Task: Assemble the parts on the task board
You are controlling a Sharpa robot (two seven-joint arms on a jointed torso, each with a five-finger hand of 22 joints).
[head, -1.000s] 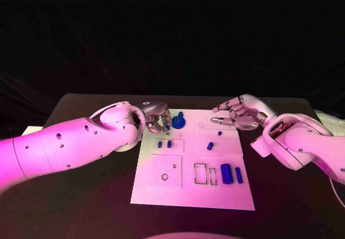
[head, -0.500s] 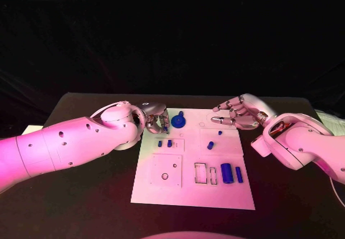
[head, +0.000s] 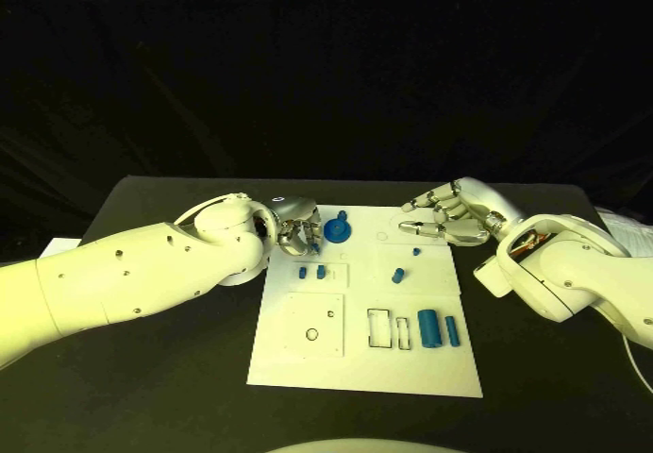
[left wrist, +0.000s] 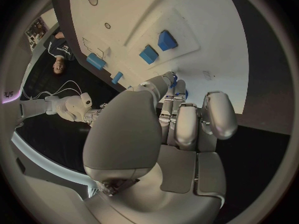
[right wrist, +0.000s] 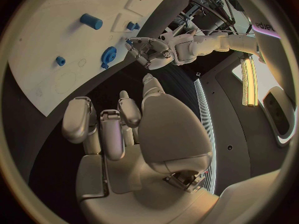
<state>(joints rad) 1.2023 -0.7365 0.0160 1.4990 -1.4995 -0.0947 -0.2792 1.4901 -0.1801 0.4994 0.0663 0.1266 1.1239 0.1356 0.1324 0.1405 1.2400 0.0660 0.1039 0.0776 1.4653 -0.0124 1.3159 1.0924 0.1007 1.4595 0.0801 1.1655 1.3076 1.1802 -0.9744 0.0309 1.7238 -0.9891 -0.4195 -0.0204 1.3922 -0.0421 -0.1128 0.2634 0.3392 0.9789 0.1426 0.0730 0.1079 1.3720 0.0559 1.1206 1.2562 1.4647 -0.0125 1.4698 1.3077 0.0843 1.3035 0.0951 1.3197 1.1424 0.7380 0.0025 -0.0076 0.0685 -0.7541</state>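
Overhead light is glaring off the white task board (head: 365, 363) while darkness is swallowing the surroundings; wrist views are bending straight edges toward their rims.

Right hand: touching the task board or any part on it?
Apart. In the right wrist view the right hand has its fingers curled over the dark table, with a clear gap to the task board edge.

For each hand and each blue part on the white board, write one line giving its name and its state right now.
Left silver hand: pinching a small blue part at the board's far left.
Right silver hand: open, hovering, holding nothing.
Round blue disc part: lying flat.
Two long blue cylinders: lying side by side.
White task board: flat on the table.
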